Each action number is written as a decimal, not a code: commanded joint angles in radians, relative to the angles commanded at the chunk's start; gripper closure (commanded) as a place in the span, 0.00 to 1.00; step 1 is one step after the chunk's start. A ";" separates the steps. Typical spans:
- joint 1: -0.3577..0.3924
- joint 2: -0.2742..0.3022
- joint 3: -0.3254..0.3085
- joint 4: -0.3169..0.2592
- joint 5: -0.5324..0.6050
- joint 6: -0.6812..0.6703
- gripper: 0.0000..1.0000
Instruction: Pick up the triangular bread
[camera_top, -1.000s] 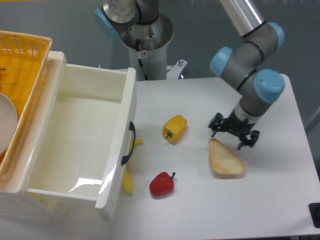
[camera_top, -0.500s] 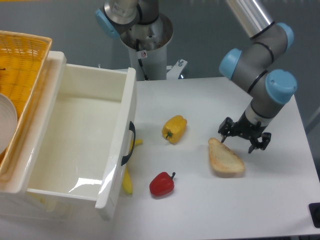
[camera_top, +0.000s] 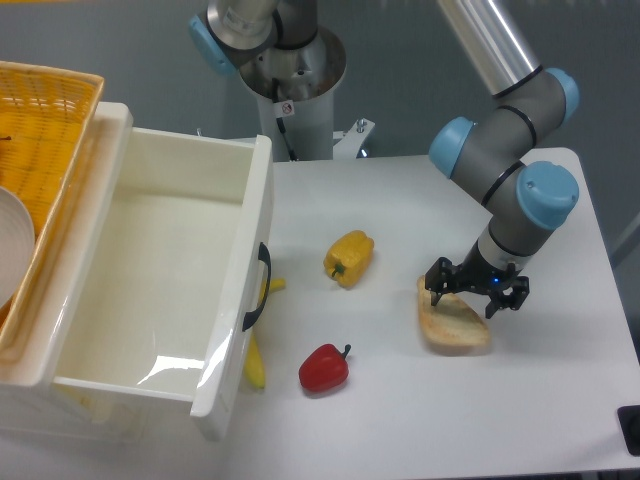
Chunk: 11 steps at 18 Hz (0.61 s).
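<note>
gripper (camera_top: 476, 299) fingers apart, straddling triangular bread (camera_top: 455, 326) top edge | yellow pepper (camera_top: 348, 257) well left | table edge (camera_top: 600, 250) near right

A robotics laboratory is indicated. An industrial arm (camera_top: 500, 150) is mounted on a pedestal (camera_top: 295, 95) at a plain white table (camera_top: 560, 400). Toy foods are laid out: yellow pepper (camera_top: 348, 258), red pepper (camera_top: 323, 368). A white bin (camera_top: 160, 290) is provided.

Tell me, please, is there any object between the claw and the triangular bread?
Nothing visible. The claw is open directly over the upper part of the triangular bread, its fingers on either side. The yellow pepper and red pepper lie apart, to the left.
</note>
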 joint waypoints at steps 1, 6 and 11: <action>0.002 -0.002 0.000 0.000 -0.002 -0.017 0.00; -0.009 -0.017 -0.002 0.017 -0.002 -0.095 0.18; -0.011 -0.032 0.005 0.018 -0.002 -0.098 0.45</action>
